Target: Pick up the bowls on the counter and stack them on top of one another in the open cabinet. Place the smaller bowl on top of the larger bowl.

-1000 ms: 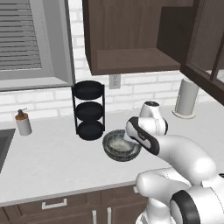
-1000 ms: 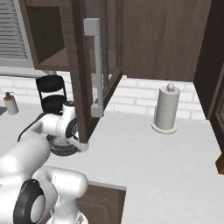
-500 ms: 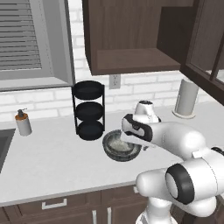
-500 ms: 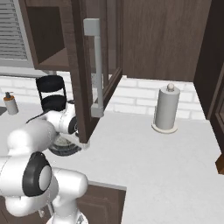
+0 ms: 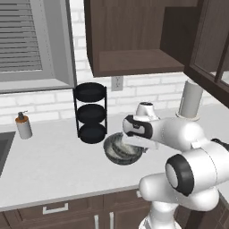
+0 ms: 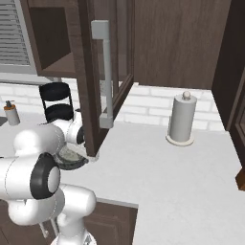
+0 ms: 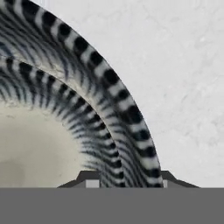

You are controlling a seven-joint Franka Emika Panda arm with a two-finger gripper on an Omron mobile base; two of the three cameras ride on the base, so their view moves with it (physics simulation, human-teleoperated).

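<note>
Two nested dark grey bowls (image 5: 117,153) with a pale speckled inside sit on the light counter (image 5: 53,165), just right of the black rack; the smaller is inside the larger. My gripper (image 7: 127,181) is down at the bowls' right rim. In the hand view the striped rims run between the two fingertips, one inside the bowls and one outside, both close against the walls. The same bowls show beside my hand in the right base view. The open cabinet (image 5: 134,62) hangs above with a bare wooden shelf.
A black three-tier rack (image 5: 91,112) stands just left of the bowls. A paper towel roll (image 5: 191,100) is at the back right, a soap bottle (image 5: 23,125) at the far left. The glass cabinet door (image 6: 103,72) swings out over the counter near my arm.
My hand has dropped onto the bowls' rims and the fingers have closed in around them. The bowls have shifted slightly.
</note>
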